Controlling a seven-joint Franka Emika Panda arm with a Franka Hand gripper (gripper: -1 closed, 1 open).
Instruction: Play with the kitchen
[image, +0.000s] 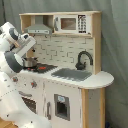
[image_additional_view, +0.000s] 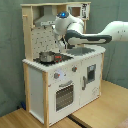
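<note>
end effector (image_additional_view: 59, 46) | above stovetop (image_additional_view: 56, 58) | kitchen (image_additional_view: 65, 80) below

We found the gripper (image_additional_view: 56, 48) low over the kitchen's (image_additional_view: 40, 85) stovetop (image_additional_view: 59, 58), just beside a pot (image_additional_view: 46, 57) standing on it. Beyond the gripper, toward the second exterior view's right, lay the sink (image_additional_view: 82, 50); the hood (image: 39, 30) hung above.
</note>
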